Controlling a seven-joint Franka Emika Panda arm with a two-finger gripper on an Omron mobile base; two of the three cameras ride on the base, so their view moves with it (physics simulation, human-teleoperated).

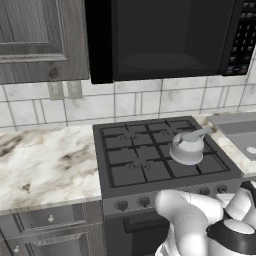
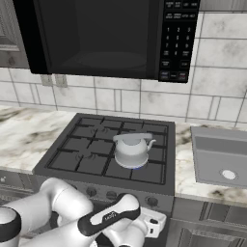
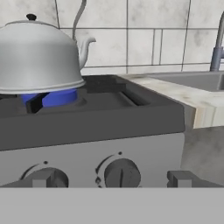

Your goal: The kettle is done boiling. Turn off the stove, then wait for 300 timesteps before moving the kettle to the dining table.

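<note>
One kettle [image 1: 188, 147], silver-grey and dome-shaped, sits on the front right burner of the stove [image 1: 150, 155]. In the hand view a blue flame [image 3: 54, 97] shows under the kettle base, so that burner is lit. Spout points right toward the sink side; one small black knob on the lid.

One stove, black, with cast-iron grates over the top. Knobs [image 1: 121, 205] run along the front panel: the left base view shows four that can be counted, the rest hidden by the arm; the hand view shows two round ones, the nearer at [image 3: 122, 173].

One gripper [image 3: 109, 181], low in front of the stove's knob panel. Both fingers [image 3: 178, 178] rise at the bottom of the hand view, spread wide apart, with nothing between them and nothing held. The round knob sits in the gap ahead of them (contact cannot be judged).

One black microwave [image 2: 106, 36] hangs above the stove, keypad on its right side. One sink [image 2: 219, 154], grey, is set into the marble table [image 1: 45, 162] to the right of the stove; one faucet [image 3: 217, 43] shows at the right edge of the hand view. Two wall outlets [image 1: 65, 90] sit side by side on the tiled backsplash, left of the stove. One grey upper cabinet [image 1: 40, 37] is left of the microwave. Drawers [image 1: 50, 218] below the table, two visible at left.
</note>
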